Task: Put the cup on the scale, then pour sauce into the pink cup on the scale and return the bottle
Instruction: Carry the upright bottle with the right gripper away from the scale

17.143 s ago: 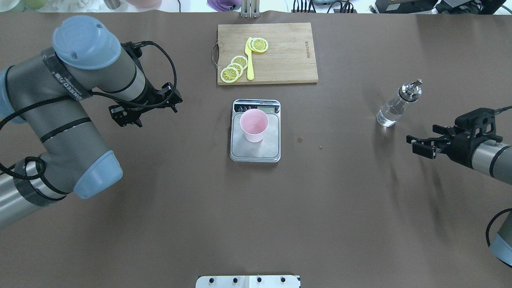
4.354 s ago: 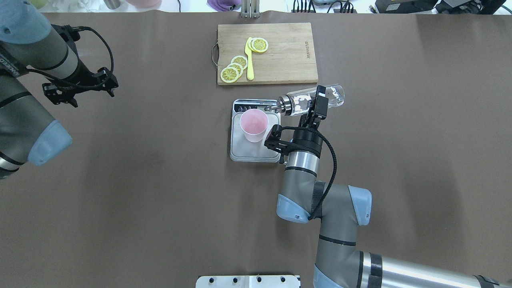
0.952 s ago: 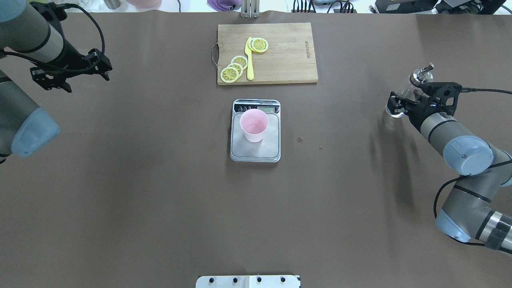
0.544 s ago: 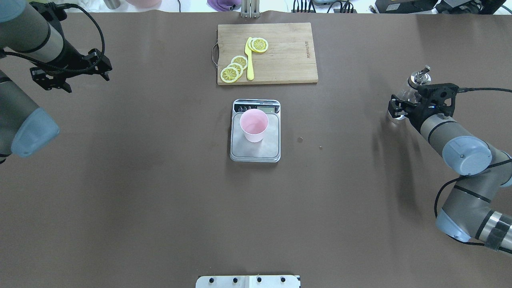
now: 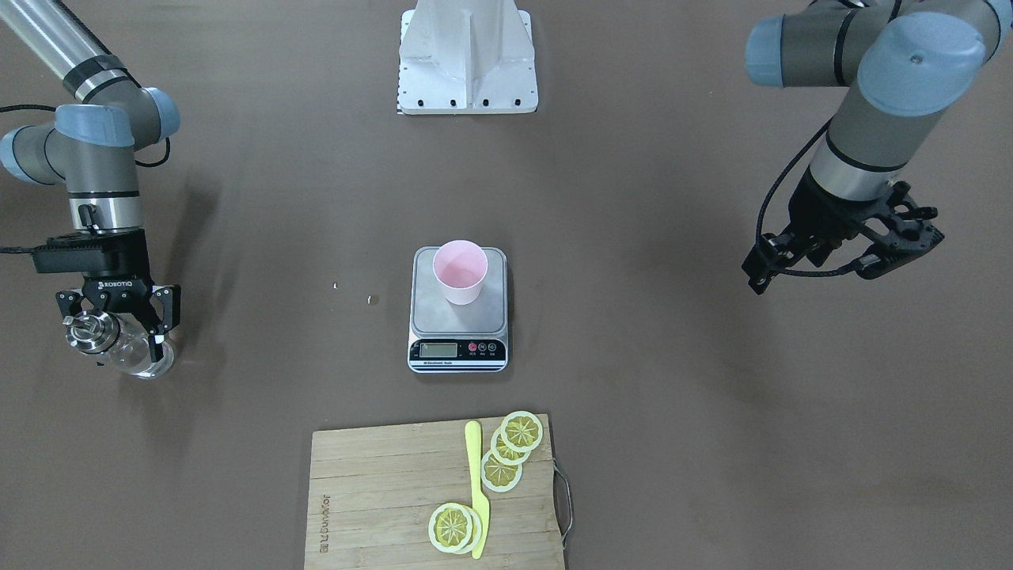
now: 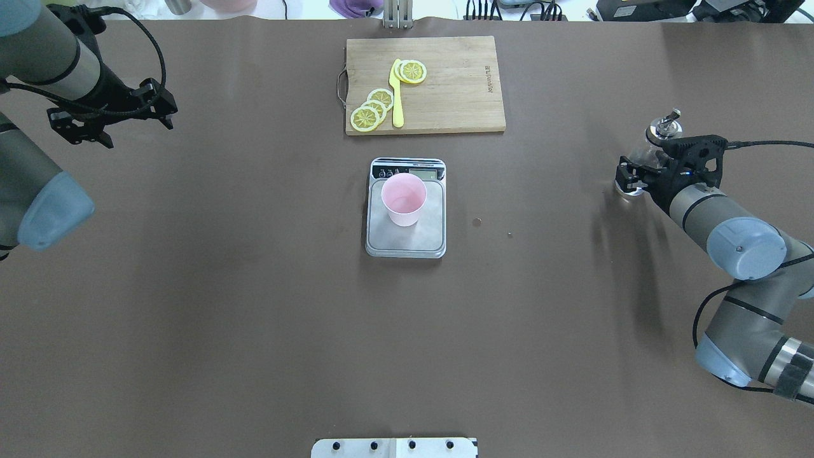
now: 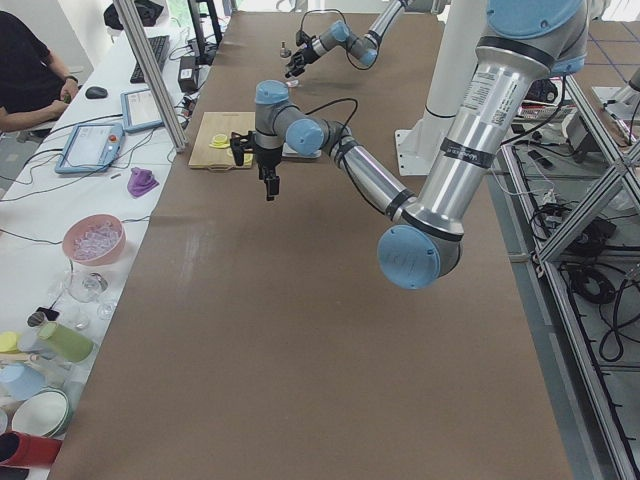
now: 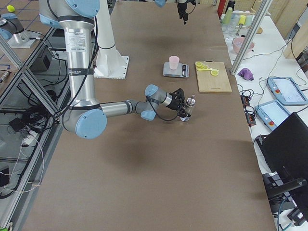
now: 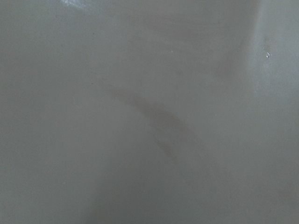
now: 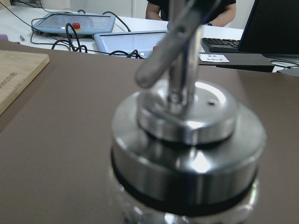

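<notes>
The pink cup [image 5: 459,273] [image 6: 403,198] stands upright on the scale [image 5: 457,350] [image 6: 407,245] at the table's middle. At the table's right side the glass bottle [image 5: 141,360] [image 6: 661,130] [image 8: 189,103] is upright with its base at the tabletop. My right gripper [image 5: 115,331] [image 6: 629,178] is shut on its body below the metal cap [image 10: 187,140]. Clear sauce shows in the bottle's lower part. My left gripper [image 5: 823,273] [image 6: 121,127] hangs open and empty above the far left of the table.
A wooden cutting board [image 6: 445,95] [image 5: 380,491] with lemon slices and a yellow knife lies just beyond the scale. Two small specks [image 6: 477,221] mark the cloth right of the scale. The robot's base plate [image 5: 467,71] sits at the near edge.
My right gripper has sunk slightly with the bottle, bringing its base down to the table. The cup and the scale have stayed put; the left arm has moved farther left.
</notes>
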Tool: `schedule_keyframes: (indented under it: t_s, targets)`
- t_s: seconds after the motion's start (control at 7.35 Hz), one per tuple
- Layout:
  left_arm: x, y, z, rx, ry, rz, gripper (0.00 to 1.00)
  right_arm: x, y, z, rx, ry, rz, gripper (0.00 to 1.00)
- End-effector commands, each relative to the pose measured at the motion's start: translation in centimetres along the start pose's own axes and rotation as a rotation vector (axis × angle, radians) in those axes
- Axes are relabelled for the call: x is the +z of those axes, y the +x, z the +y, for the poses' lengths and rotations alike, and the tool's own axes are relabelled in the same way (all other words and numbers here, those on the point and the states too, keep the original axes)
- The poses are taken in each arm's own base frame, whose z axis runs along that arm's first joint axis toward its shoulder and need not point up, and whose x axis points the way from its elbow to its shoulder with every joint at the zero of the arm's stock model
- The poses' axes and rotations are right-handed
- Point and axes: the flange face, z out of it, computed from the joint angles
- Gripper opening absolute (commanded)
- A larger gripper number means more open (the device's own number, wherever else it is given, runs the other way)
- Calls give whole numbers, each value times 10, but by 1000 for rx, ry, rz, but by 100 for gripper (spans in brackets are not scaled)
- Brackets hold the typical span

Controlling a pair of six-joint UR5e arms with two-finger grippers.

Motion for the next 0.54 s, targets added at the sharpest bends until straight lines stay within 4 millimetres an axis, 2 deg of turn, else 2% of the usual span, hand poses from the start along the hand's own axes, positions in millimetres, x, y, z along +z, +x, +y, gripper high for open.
schedule_keyframes:
  t_s: [0.0,0.14,0.41]
  targets:
    - [0,0,0,0,0,0,98,1,-4,0,-12,-13,-14,72]
    - [2,-2,-1,-2,-1,-4,98,-2,-8,-3,-9,-10,-23,98]
    - [4,-3,-2,-4,-3,-8,98,-11,-14,-11,1,-6,-46,100]
